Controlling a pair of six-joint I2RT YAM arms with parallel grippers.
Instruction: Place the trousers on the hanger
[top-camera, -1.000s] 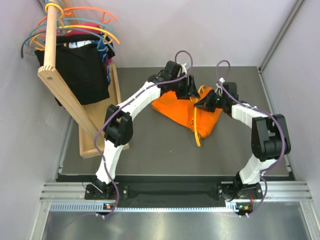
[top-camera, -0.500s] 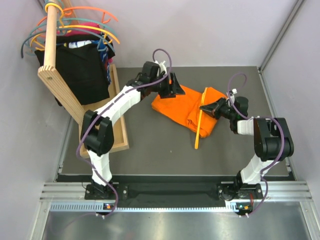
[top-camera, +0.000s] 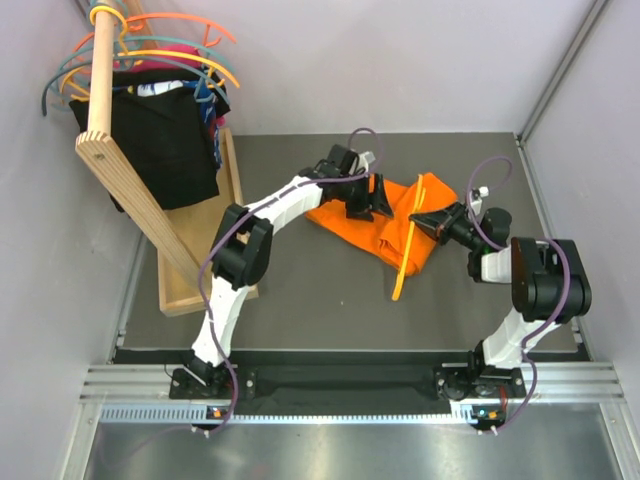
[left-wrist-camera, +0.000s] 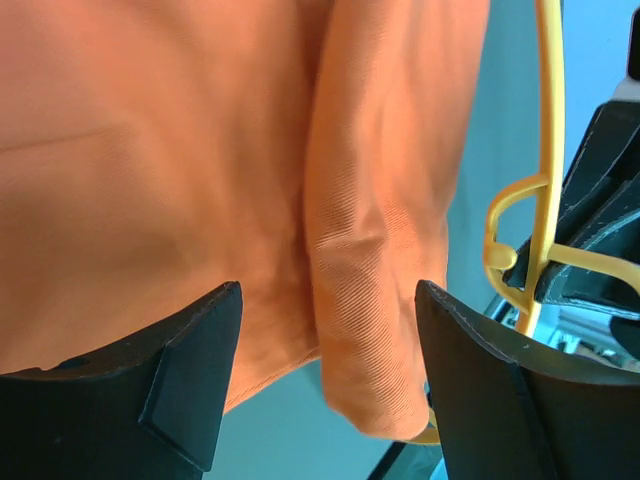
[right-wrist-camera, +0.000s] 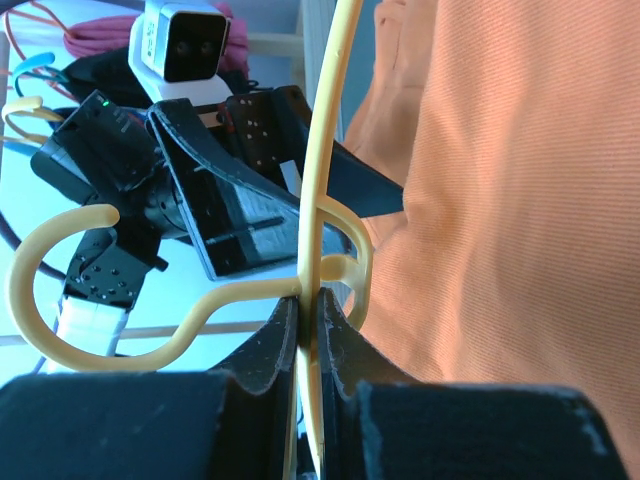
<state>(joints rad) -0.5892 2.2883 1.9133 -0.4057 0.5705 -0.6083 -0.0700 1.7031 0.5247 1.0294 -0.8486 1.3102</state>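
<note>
Jaws of the left gripper (left-wrist-camera: 328, 295) stand wide astride a fold of the trousers (top-camera: 345, 215), heaped on the table (top-camera: 300, 300): soft, floppy, best pinched at a bunched edge. Hanger (top-camera: 410, 245), thin and stiff, slants across them, clamped at its neck by the right gripper (right-wrist-camera: 308, 310).

- My left arm (top-camera: 262, 215) rises from its base, bends at the elbow and stretches up and to the right.
- My left gripper (top-camera: 367, 200) points downward, with its fingers (left-wrist-camera: 185, 370) spread wide.
- My right arm (top-camera: 545, 280) folds sharply at the elbow, and its forearm lies low and runs leftward.
- My right gripper (top-camera: 428, 217) faces the left one, near it but apart, with its jaws pinched tight on the hanger (right-wrist-camera: 322, 150).
</note>
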